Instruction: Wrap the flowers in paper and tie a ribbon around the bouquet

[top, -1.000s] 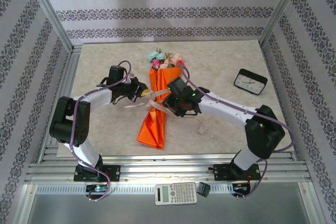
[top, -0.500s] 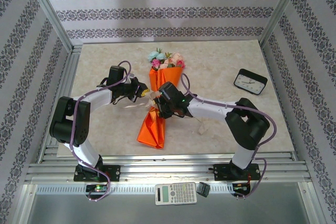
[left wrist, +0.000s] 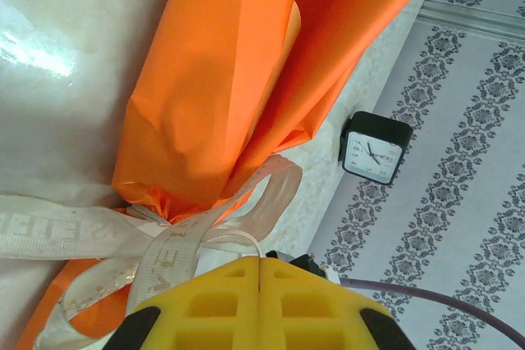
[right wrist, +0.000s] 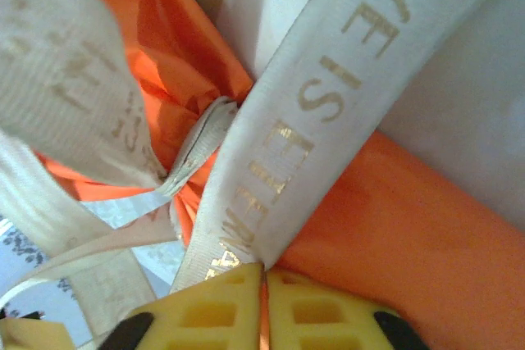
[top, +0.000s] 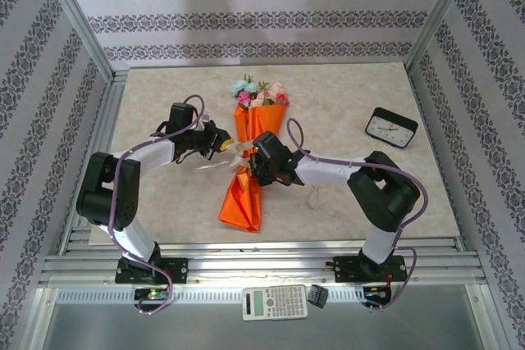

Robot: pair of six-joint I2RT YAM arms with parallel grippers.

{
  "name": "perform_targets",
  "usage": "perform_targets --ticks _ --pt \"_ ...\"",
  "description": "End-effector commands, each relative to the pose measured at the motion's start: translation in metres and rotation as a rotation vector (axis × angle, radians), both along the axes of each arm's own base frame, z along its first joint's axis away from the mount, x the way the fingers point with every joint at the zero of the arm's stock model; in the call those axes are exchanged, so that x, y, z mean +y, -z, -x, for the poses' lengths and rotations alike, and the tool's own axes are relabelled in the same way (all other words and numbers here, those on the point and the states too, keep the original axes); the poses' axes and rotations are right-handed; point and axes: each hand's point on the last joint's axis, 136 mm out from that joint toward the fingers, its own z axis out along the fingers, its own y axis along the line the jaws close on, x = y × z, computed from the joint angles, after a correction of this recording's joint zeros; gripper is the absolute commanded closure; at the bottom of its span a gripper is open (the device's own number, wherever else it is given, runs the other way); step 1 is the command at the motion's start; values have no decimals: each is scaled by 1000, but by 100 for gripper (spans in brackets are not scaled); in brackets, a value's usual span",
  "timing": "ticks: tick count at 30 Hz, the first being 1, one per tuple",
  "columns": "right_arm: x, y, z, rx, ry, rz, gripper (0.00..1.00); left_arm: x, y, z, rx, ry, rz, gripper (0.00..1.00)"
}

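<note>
Where the left gripper (top: 224,147) reaches in from the left, its yellow fingers (left wrist: 205,305) are pressed together on a strand of the ribbon (left wrist: 184,243), just beside the pinched waist of the bouquet (top: 246,179). The ribbon is knotted round that waist, and the left wrist view shows a loop standing right of the knot. The bouquet lies on the table (top: 164,194) between the two grippers, with the flowers (top: 258,93) at the far end and the orange paper (left wrist: 213,79) tapering toward the near edge. The right gripper (top: 253,164) meets the waist from the right, its fingers (right wrist: 328,313) clamped on a gold-lettered band of ribbon that passes just beside the knot. A clock (top: 391,127) stands well apart at far right. Compared with one second ago, the right arm's elbow has folded in toward the bouquet, the right gripper has moved left, and the paper's near tip has shifted slightly right. The left gripper is unchanged.
</note>
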Motion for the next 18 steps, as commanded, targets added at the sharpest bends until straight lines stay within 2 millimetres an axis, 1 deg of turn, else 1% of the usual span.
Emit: perform_targets --ticks 1,2,6,7,9,10,11,14,18 --pt "-13 -10 -10 -30 89 0 97 -2 -13 -1 -45 2 10 100" --pt "-14 -12 -11 -40 92 0 100 -3 -13 -2 -45 1 10 100" --pt "-15 -26 -15 -74 88 -5 100 -2 -13 -2 -48 -4 10 100" --pt "-16 -29 -15 -77 84 -4 90 -2 -14 -3 -47 -4 13 100" --pt "-15 -32 -12 -70 84 -5 69 -3 -14 -3 -48 -4 18 100" --pt "-14 -31 -10 -63 85 -9 62 -4 -14 -3 -47 -5 21 100" --pt "-13 -31 -11 -59 87 -15 57 -3 -14 -4 -48 -7 22 100" --pt "-7 -27 -12 -42 99 -36 48 -4 -16 -5 -53 -6 25 100" --pt "4 -22 -18 -22 109 -72 46 -4 -16 -4 -52 -3 22 100"
